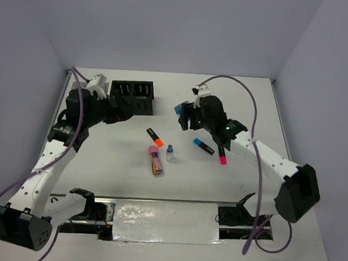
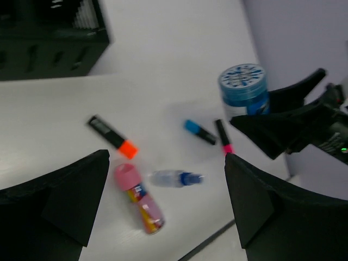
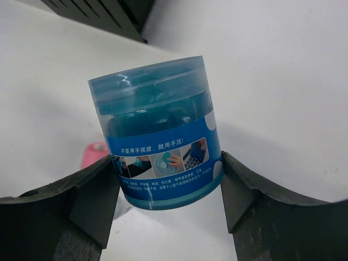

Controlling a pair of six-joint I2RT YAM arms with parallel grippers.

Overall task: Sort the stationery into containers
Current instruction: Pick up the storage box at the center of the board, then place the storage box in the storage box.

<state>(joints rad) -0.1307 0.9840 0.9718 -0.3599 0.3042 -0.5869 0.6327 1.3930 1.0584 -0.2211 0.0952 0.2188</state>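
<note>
Three short highlighters lay mid-table: the orange-capped highlighter (image 1: 154, 137), blue-capped highlighter (image 1: 203, 146) and pink-capped highlighter (image 1: 221, 154). Beside them lay one pink tube (image 1: 155, 161) and one clear bottle (image 1: 170, 154). One black slotted box (image 1: 135, 95) stood at eleven o'clock. At one o'clock the right gripper (image 3: 167, 160) clamped one round translucent blue tub (image 3: 157, 109); both wrist views showed the printed label. The left gripper (image 2: 166, 156) gaped, empty.
</note>
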